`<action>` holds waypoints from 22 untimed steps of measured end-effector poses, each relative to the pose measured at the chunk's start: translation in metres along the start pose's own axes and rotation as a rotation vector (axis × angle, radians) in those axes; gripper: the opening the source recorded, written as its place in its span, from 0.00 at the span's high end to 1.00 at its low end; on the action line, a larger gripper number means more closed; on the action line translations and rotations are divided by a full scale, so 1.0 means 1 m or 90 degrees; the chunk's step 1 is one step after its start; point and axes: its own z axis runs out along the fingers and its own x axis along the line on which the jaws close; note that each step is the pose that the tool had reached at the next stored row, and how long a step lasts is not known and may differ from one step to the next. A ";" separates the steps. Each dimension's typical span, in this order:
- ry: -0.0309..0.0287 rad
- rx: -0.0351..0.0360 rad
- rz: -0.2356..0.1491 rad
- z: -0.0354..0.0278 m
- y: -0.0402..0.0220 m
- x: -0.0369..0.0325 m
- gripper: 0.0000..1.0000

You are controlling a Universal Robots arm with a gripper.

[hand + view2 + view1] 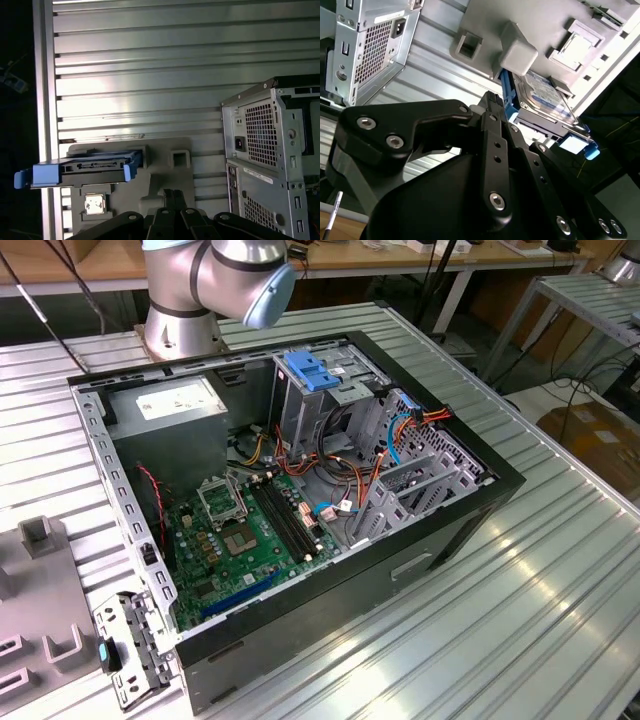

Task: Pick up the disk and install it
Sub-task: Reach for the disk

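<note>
The disk (pixel 542 95) is presenting as a flat rectangular silver-metal drive. Its broad face is carrying a white label with a blue band, and blue plastic rails (pixel 507 97) are running along its sides, ending in a blue tab (pixel 590 150) at one end. It is standing on edge in a grey holder (pixel 160 175) on the ribbed metal table (pixel 150 75). In the first wrist view the disk (pixel 92 167) is showing edge-on, dark between its blue rails. It is sitting close to the table's edge, well apart from the computer case (pixel 270 160).

Ribbed metal table (pixel 560 590) — wooden bench (pixel 500 258) behind
</note>
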 end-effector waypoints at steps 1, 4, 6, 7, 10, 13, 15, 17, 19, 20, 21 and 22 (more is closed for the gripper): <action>0.0000 0.0000 0.000 0.0001 0.0018 0.0064 0.89; 0.0000 0.0000 0.000 0.0014 0.0067 0.0228 0.89; 0.0000 0.0000 0.000 0.0022 0.0076 0.0340 0.89; 0.0000 0.0000 0.000 0.0027 0.0082 0.0419 0.89; 0.0001 -0.0001 0.000 0.0042 0.0096 0.0656 0.89; 0.0001 -0.0002 0.000 0.0051 0.0104 0.0828 0.89; 0.0001 -0.0003 0.000 0.0058 0.0107 0.0965 0.89; 0.0000 -0.0004 0.000 0.0063 0.0106 0.1059 0.89; 0.0001 -0.0004 0.000 0.0064 0.0104 0.1094 0.89; 0.0000 -0.0004 0.000 0.0064 0.0103 0.1094 0.89; 0.0000 -0.0004 0.000 0.0064 0.0104 0.1094 0.89; 0.0000 -0.0004 0.000 0.0063 0.0104 0.1097 0.89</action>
